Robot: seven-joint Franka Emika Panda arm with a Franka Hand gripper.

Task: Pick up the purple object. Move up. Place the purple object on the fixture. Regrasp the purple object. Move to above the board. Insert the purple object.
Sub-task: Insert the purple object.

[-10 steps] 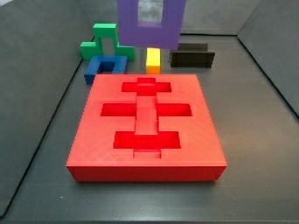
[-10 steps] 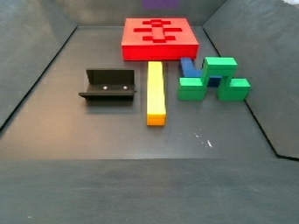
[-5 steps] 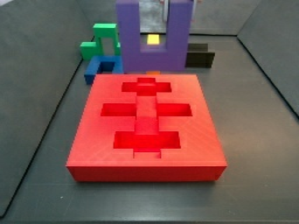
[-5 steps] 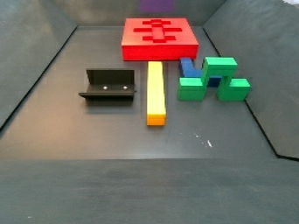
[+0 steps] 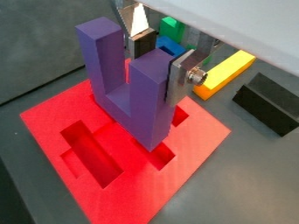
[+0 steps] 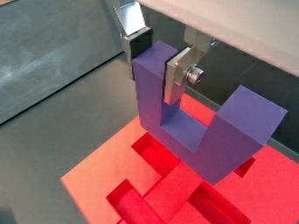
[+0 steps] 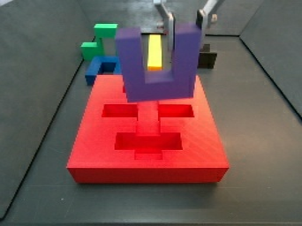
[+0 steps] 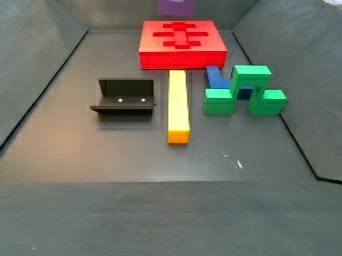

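The gripper holds the purple object over the board, fingers pinching one prong, base downward. Step in hand, judged: insertion. Next move calls for aligning the base with a recess, then descending.

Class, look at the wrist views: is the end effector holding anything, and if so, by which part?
Yes. The end effector holds the purple object by one of its two upright prongs, pinched between the silver fingers, above the board.
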